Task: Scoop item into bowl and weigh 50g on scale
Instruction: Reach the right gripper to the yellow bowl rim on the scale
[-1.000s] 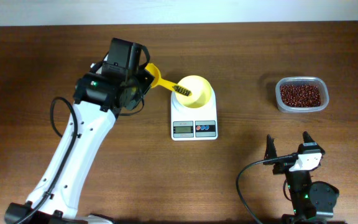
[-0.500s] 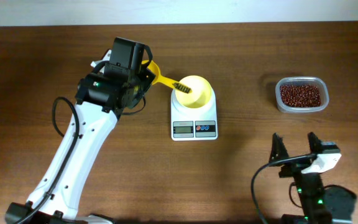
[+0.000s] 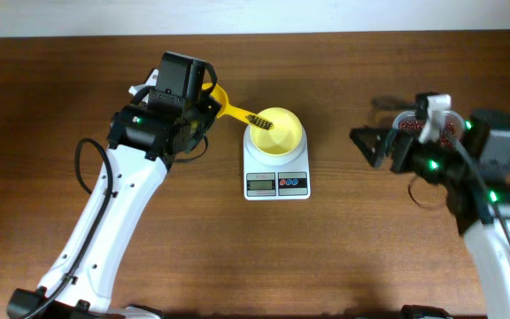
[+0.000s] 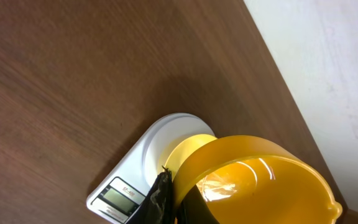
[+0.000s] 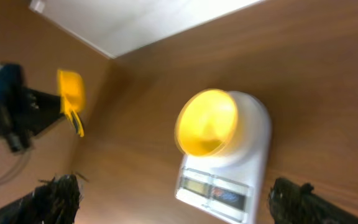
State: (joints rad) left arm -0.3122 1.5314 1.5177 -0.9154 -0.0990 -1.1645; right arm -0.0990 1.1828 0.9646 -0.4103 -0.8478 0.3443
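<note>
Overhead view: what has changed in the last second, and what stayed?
The right gripper, jaws open, swung from the lower right of the view up to the clear plastic container of red-brown beans, now partly covering it. Nothing was grasped or released. The left gripper kept the yellow scoop at the pale yellow bowl on the white scale.

Overhead camera is looking straight down over the whole table (image 3: 343,266). Left wrist camera is sitting close behind the scoop (image 4: 253,180), facing the far edge. Right wrist camera is viewing from farther off, blurred. All three are sharing the scale (image 3: 277,166).
</note>
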